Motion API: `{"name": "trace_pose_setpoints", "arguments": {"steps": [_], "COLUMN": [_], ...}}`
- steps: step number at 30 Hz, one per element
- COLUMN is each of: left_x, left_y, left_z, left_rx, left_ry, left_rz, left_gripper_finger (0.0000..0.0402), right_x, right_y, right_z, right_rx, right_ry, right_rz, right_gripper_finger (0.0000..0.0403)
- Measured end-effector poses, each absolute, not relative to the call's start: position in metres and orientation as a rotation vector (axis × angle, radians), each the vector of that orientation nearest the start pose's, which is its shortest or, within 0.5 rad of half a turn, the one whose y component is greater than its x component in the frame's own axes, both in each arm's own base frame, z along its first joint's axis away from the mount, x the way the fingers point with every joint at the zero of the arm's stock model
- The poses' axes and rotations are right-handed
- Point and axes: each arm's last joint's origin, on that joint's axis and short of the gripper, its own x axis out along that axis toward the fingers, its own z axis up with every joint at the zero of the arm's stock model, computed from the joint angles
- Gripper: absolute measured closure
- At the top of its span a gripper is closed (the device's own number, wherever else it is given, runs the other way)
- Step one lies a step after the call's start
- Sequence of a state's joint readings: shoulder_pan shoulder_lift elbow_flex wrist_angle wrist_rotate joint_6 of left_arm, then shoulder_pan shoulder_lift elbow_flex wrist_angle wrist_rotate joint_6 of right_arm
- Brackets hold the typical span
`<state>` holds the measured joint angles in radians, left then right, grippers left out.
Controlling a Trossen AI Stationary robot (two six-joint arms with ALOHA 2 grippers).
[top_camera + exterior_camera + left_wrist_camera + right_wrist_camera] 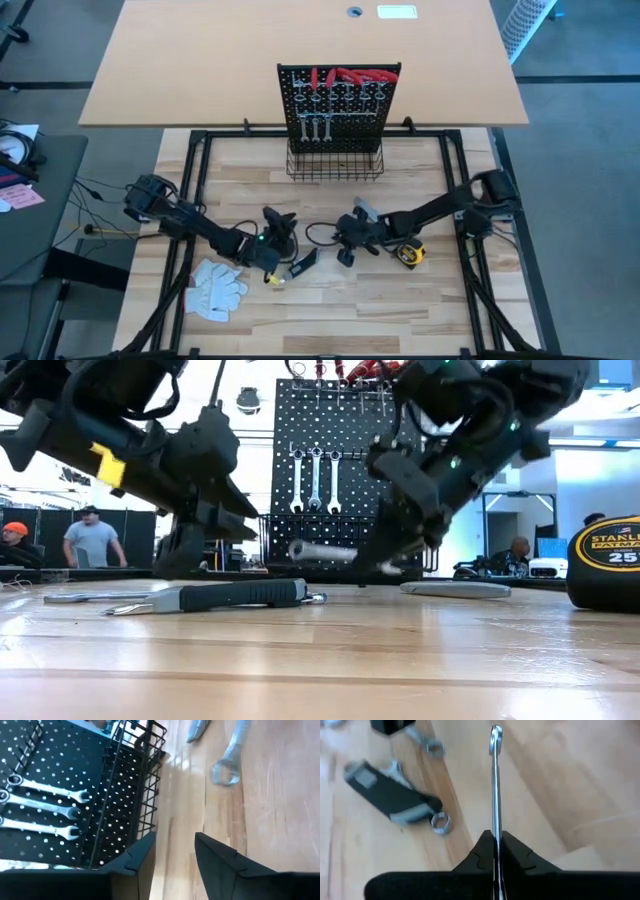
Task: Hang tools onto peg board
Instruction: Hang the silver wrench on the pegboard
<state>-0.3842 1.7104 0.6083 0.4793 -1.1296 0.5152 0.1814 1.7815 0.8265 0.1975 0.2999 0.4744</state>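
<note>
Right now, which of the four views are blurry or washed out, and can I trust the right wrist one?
Low view: backlit by bright room light, both arms dark silhouettes, the tape measure cut by the frame edge. Left wrist view: the peg board reads well, but the wrench on the table is blurred under wood glare. Right wrist view: the wrench held edge-on is sharp; the far tools are soft.

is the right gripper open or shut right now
Shut. In the right wrist view the right gripper has its fingers pressed together on the shaft of a silver wrench that sticks out past them.
</note>
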Motion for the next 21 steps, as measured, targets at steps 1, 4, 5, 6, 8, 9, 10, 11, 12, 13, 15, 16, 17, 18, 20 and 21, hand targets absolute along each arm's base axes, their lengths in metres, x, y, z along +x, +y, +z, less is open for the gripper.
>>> {"name": "trace_pose_setpoints", "arguments": {"steps": [1,4,5,6,8,9,10,11,12,13,15,16,17,18,20,21], "left_x": [0.274,0.272,0.272,0.272,0.272,0.273,0.273,0.273,0.273,0.274,0.275,0.275,0.275,0.275,0.276,0.276], "left_y": [-0.083,-0.083,-0.083,-0.084,-0.084,-0.085,-0.085,-0.086,-0.086,-0.087,-0.089,-0.089,-0.09,-0.09,-0.09,-0.09], "left_z": [0.128,0.13,0.131,0.131,0.13,0.13,0.13,0.129,0.129,0.129,0.128,0.128,0.128,0.128,0.128,0.128], "left_rx": [0.903,0.851,0.838,0.82,0.795,0.785,0.769,0.75,0.728,0.707,0.672,0.663,0.657,0.653,0.645,0.643], "left_ry": [0.647,0.638,0.637,0.632,0.627,0.627,0.624,0.62,0.616,0.611,0.601,0.598,0.595,0.595,0.594,0.593], "left_rz": [0.593,0.566,0.55,0.534,0.506,0.491,0.476,0.456,0.431,0.405,0.356,0.335,0.32,0.307,0.304,0.304], "left_gripper_finger": [0.0268,0.0269,0.027,0.0271,0.0272,0.0272,0.0272,0.0272,0.0272,0.0272,0.0272,0.0272,0.0272,0.0272,0.0272,0.0272], "right_x": [0.33,0.327,0.326,0.325,0.322,0.321,0.319,0.317,0.315,0.312,0.309,0.309,0.309,0.31,0.315,0.317], "right_y": [0.053,0.058,0.06,0.061,0.065,0.066,0.068,0.069,0.07,0.07,0.067,0.064,0.059,0.054,0.04,0.032], "right_z": [0.135,0.146,0.149,0.152,0.159,0.163,0.168,0.174,0.18,0.186,0.199,0.207,0.213,0.217,0.222,0.222], "right_rx": [0.266,0.256,0.245,0.233,0.202,0.182,0.166,0.142,0.117,0.091,0.057,0.052,0.047,0.047,0.052,0.056], "right_ry": [0.683,0.65,0.637,0.622,0.593,0.572,0.543,0.51,0.476,0.442,0.359,0.305,0.255,0.206,0.112,0.064], "right_rz": [-0.289,-0.289,-0.297,-0.309,-0.338,-0.36,-0.389,-0.43,-0.47,-0.519,-0.627,-0.686,-0.731,-0.751,-0.717,-0.676], "right_gripper_finger": [0.0387,0.0386,0.0386,0.0386,0.0386,0.0386,0.0386,0.0386,0.0386,0.0386,0.0386,0.0386,0.0386,0.0386,0.0386,0.0386]}}
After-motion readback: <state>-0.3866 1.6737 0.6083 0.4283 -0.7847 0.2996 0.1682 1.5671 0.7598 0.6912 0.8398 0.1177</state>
